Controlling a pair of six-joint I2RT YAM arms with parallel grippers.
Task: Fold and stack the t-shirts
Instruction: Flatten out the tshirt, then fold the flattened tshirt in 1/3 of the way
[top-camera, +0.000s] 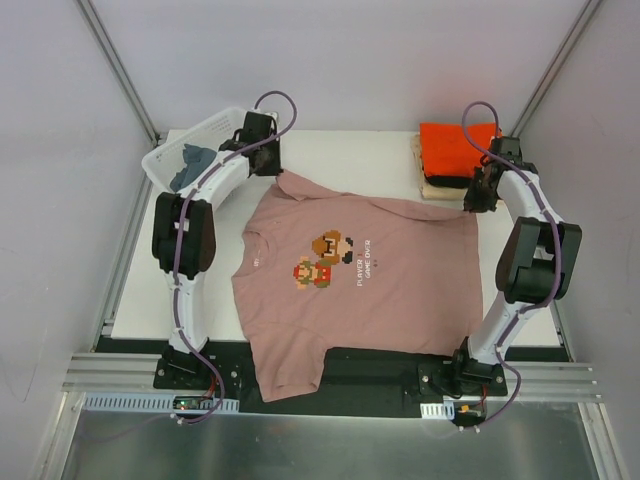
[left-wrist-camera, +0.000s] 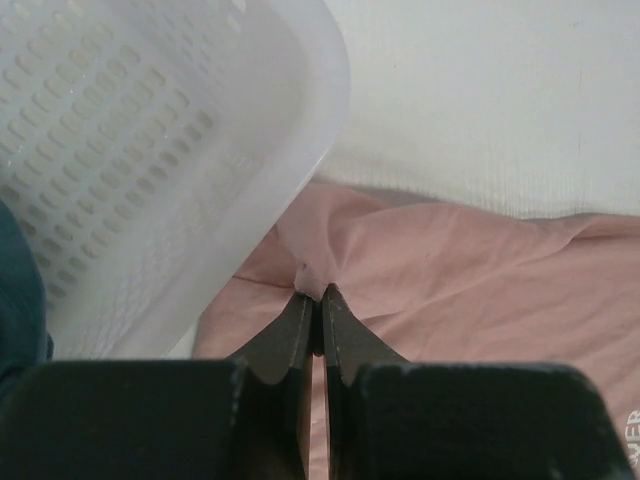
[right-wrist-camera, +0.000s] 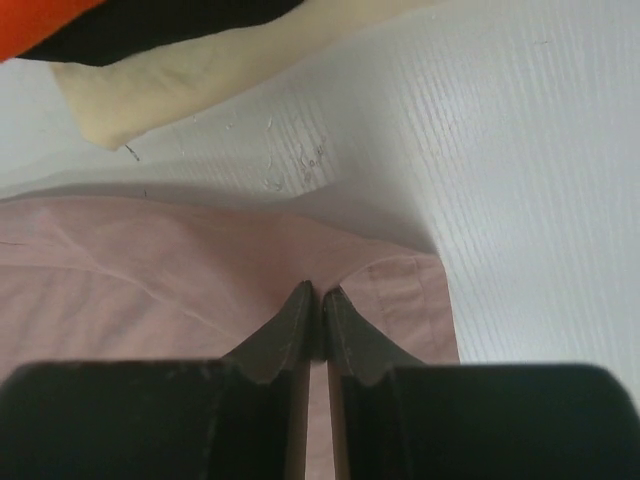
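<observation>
A dusty-pink t-shirt (top-camera: 350, 285) with a pixel game print lies spread face up across the table, one side hanging over the near edge. My left gripper (top-camera: 272, 166) is shut on a pinch of its cloth (left-wrist-camera: 312, 275) at the far left sleeve. My right gripper (top-camera: 474, 200) is shut on the cloth by the far right hem corner (right-wrist-camera: 400, 290). At the back right a stack holds a bright orange shirt (top-camera: 455, 148) over a black one (right-wrist-camera: 170, 28) and a cream one (right-wrist-camera: 190, 80).
A white plastic basket (top-camera: 190, 150) with a dark blue garment (top-camera: 190, 165) inside stands at the back left, close to my left gripper (left-wrist-camera: 318, 292). Its perforated wall (left-wrist-camera: 150, 150) fills the upper left of the left wrist view. Grey walls surround the white table (top-camera: 150, 270).
</observation>
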